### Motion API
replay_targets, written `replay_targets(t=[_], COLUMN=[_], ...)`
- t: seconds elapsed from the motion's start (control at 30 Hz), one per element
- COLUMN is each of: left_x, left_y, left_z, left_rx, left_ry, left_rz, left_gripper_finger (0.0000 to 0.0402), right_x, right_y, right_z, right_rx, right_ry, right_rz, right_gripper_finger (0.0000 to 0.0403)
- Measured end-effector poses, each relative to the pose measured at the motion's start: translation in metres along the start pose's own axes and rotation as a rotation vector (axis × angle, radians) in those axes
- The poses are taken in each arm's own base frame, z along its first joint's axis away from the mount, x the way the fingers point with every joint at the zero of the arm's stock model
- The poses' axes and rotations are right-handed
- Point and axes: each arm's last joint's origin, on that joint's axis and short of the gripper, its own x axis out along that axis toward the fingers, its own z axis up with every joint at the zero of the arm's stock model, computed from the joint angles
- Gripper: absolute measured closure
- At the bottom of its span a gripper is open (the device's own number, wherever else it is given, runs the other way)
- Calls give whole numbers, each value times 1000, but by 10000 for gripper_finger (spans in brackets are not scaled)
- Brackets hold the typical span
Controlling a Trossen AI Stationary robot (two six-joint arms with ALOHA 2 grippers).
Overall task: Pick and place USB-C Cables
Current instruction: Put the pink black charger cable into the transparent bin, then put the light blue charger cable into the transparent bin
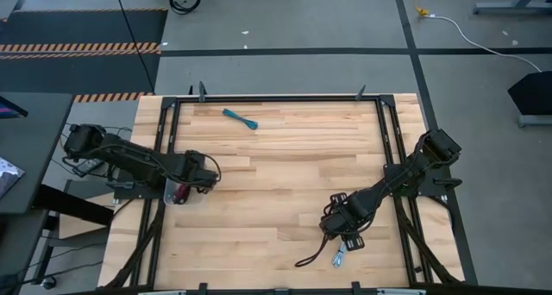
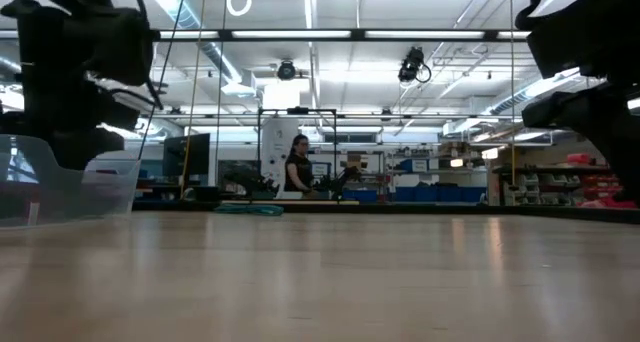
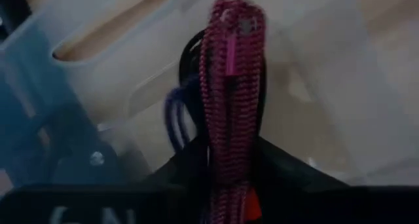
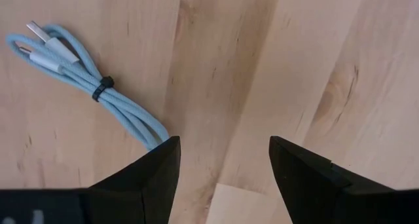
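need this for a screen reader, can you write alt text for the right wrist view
The right gripper hangs open just above the bare wooden table, its two dark fingers spread wide. A pale blue cable, bundled with a small black tie, lies on the wood beside one finger, outside the gap.

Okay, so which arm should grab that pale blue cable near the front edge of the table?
Right. The right gripper is open over the wood with the pale blue cable just beside it, while the left gripper is across the table, shut on the maroon cable above the clear tub.
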Motion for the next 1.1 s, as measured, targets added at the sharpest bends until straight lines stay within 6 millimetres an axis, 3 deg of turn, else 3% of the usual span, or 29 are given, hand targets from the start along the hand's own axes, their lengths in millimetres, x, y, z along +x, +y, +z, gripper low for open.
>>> replay_targets(t=[0.2, 0.33, 0.53, 0.73, 0.93, 1.1], left_x=[-9, -22, -43, -44, -46, -70], left_y=[-2, -6, -11, -10, -13, -22], left_z=[2, 7, 16, 16, 18, 27], left_rx=[1, 11, 35, 39, 52, 138], left_ry=[22, 37, 17, 26, 16, -99], left_rz=[-1, -30, -52, -53, -77, -131], left_gripper_finger=[370, 369, 256, 176, 166, 188], right_x=[0, 0, 0, 0, 0, 0], right_y=[-1, -2, -1, -1, -2, 2], right_z=[0, 1, 0, 0, -2, -2], right_rx=[-14, -1, -7, -6, -38, -125], right_ry=[0, -1, 2, 4, 23, 33], right_rz=[0, -1, -1, -1, -8, 71], right_gripper_finger=[163, 163, 163, 163, 163, 163])
